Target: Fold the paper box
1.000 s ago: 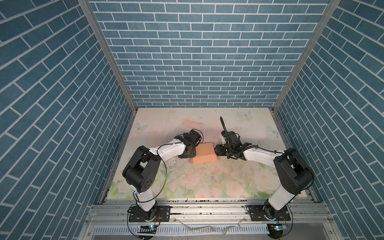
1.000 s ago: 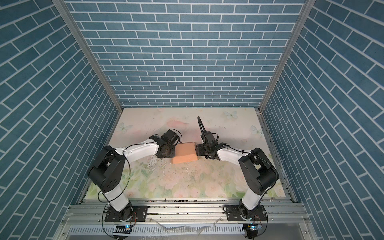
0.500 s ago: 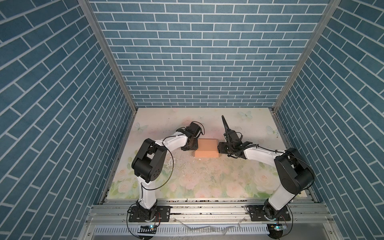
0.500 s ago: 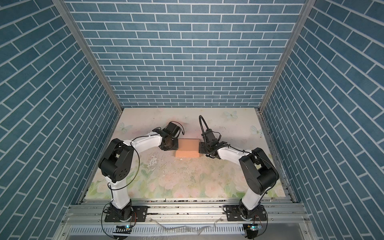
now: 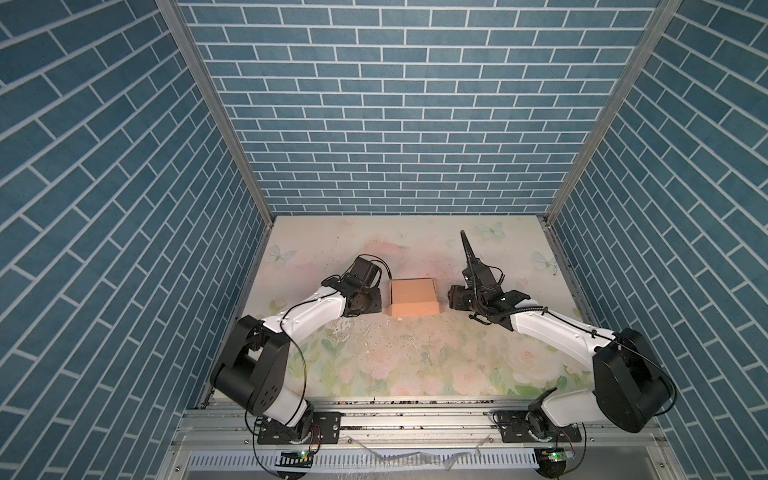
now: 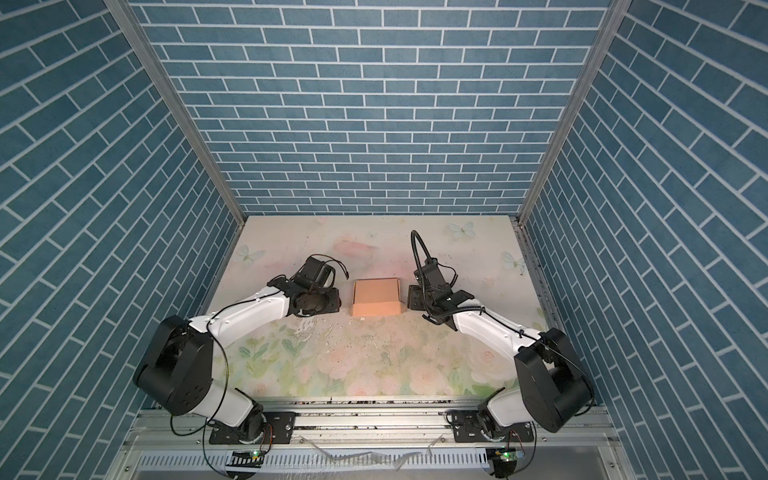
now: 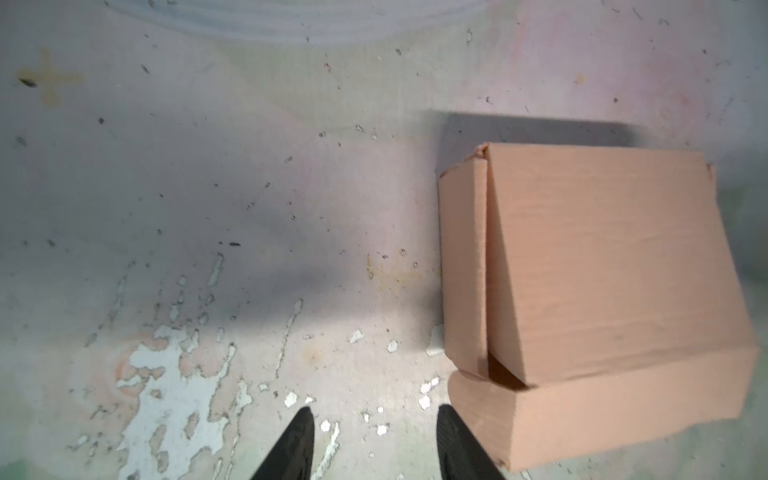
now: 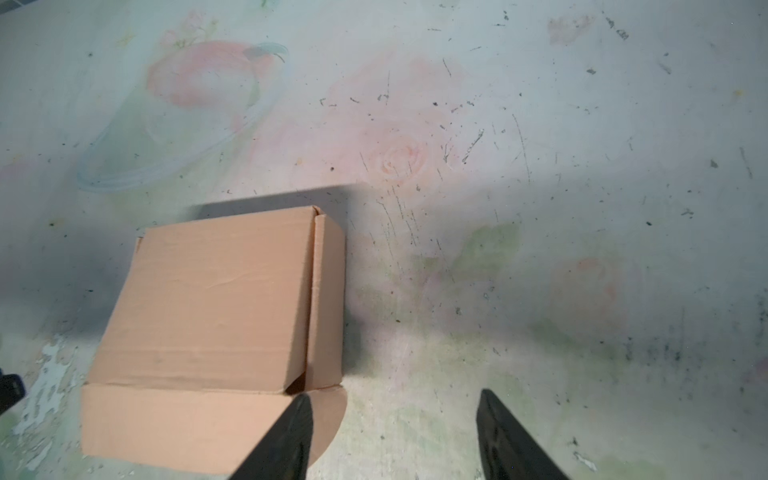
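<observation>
Left tool (image 7: pixel 374 411) and right tool (image 8: pixel 395 395), both apart and empty, have backed off beside the paper box (image 5: pixel 412 297); we judge its lid down but the front flap not yet tucked in.

Top views: set high at the near edge, looked down and toward the back wall (image 5: pixel 407 124), far enough off to take in the whole table (image 5: pixel 415 365).
Left wrist: close above the table, looked down past the left gripper (image 7: pixel 374 411).
Right wrist: equally close, looked down past the right gripper (image 8: pixel 395 397).
Shared: all four showed the paper box (image 5: pixel 413 297).
</observation>
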`<state>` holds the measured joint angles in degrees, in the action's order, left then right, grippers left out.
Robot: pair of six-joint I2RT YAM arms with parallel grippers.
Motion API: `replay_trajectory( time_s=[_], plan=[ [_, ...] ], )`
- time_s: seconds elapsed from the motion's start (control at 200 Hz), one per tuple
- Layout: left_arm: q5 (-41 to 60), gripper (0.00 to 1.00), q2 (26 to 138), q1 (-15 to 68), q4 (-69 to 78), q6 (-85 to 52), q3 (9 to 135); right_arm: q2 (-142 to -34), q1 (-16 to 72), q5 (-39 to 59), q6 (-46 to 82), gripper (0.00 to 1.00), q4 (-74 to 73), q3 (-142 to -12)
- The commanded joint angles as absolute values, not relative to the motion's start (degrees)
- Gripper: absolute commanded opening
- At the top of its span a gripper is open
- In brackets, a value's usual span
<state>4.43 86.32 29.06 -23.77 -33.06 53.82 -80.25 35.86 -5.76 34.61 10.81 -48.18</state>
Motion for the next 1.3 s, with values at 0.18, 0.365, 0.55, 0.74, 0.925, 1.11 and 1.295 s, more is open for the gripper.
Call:
replay_trajectory(
  time_s=[0.18,0.365,0.55,0.74,0.925,1.11,1.295],
  plan=[
    [12.57,0.48,84.77,31.22,-11.53,-38.36,49.51,-79.78,35.99,3.1,38.37,0.63,9.64,-46.1],
    [11.86,0.47,86.89,33.0,-10.64,-39.1,49.81,-81.35,36.21,4.7,39.17,0.61,7.41,-45.36],
    [11.38,0.47,88.32,34.5,-10.07,-39.66,50.71,-83.69,36.56,7.93,40.02,0.58,4.9,-45.43],
    [10.97,0.47,89.62,35.98,-9.48,-40.26,50.91,-85.63,38.39,9.09,42.05,0.57,2.26,-45.36],
    [10.68,0.47,89.92,36.9,-9.43,-40.55,51.06,-87.55,39.55,9.93,43.12,0.51,0.21,-45.23],
    [10.33,0.47,89.89,37.34,-10.02,-40.45,51.59,-86.74,39.55,9.4,43.05,0.46,0.59,-45.22],
    [10.18,0.47,90.0,38.21,-10.5,-40.65,52.36,-86.75,39.63,10.28,43.34,0.42,0.44,-45.35]
  ],
)
